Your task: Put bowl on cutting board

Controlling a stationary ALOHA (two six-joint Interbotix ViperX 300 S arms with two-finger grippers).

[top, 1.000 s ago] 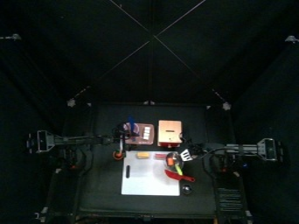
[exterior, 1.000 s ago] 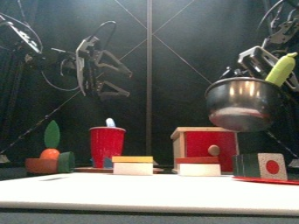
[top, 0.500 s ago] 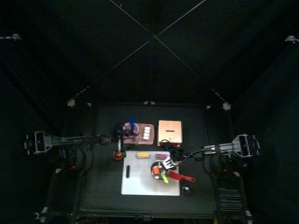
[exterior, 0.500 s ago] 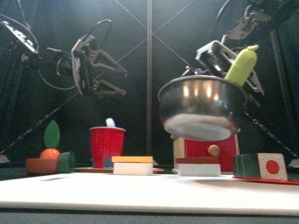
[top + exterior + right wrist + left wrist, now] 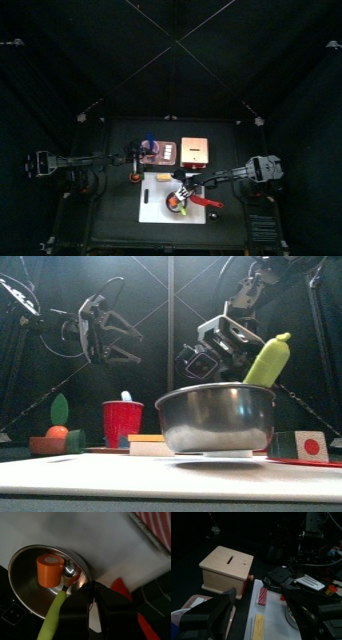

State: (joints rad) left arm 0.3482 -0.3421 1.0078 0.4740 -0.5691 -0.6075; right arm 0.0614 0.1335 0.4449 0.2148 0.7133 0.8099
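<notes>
The bowl is steel outside and inside. In the right wrist view the bowl holds an orange cylinder and a long green thing. My right gripper is shut on the bowl's rim and holds it low over the white cutting board, just above its surface. It shows behind the bowl in the front view. My left gripper hangs open and empty at the back left.
A wooden box with a slot stands behind the board. A red cup, a pinkish-brown rectangle and small blocks stand at the back. An elongated red thing lies at the board's right edge.
My right gripper has carried the bowl from high at the right down and leftward to low over the board. The left arm has hardly moved.
</notes>
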